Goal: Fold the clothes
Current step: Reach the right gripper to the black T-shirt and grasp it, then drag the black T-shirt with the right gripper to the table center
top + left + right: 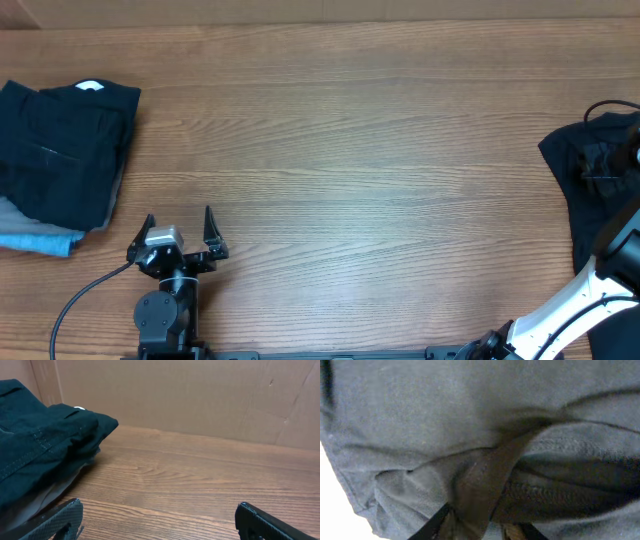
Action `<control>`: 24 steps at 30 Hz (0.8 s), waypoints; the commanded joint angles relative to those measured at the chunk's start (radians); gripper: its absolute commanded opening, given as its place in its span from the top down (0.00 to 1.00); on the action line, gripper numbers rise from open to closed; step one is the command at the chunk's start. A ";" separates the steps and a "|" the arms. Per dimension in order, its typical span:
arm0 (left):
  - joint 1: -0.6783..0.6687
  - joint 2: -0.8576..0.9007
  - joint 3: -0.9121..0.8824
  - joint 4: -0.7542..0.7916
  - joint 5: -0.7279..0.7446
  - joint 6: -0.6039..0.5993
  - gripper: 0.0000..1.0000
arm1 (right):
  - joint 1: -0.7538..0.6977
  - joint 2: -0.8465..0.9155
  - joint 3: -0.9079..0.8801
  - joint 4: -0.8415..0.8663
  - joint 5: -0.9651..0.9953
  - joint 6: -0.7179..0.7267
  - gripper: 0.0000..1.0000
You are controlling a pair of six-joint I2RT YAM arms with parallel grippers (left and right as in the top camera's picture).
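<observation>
A crumpled black T-shirt [590,160] lies at the table's right edge and fills the right wrist view [445,425]. My right gripper [480,522] is down in it, its fingers closed on a raised fold of the fabric. In the overhead view the gripper itself is lost against the black cloth. My left gripper [179,216] is open and empty raised over the table at the front left, its two fingers wide apart in the left wrist view [159,507].
A folded black garment [65,140] with a white tag [90,86] tops a stack at the far left, over a grey and a blue piece [40,240]. It shows at the left of the left wrist view [45,445]. A brown wall [190,395] stands behind the table.
</observation>
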 commanded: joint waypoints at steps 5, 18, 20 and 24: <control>-0.006 -0.009 -0.004 0.003 0.002 0.019 0.00 | -0.006 -0.003 0.058 -0.023 -0.029 -0.014 0.96; -0.006 -0.009 -0.004 0.003 0.002 0.019 0.00 | 0.026 -0.288 0.139 -0.114 -0.206 -0.165 0.96; -0.006 -0.009 -0.004 0.003 0.002 0.019 0.00 | 0.100 -0.357 0.139 -0.120 -0.211 -0.165 0.96; -0.006 -0.009 -0.004 0.003 0.002 0.019 0.00 | 0.275 -0.369 0.139 -0.082 -0.211 -0.111 0.96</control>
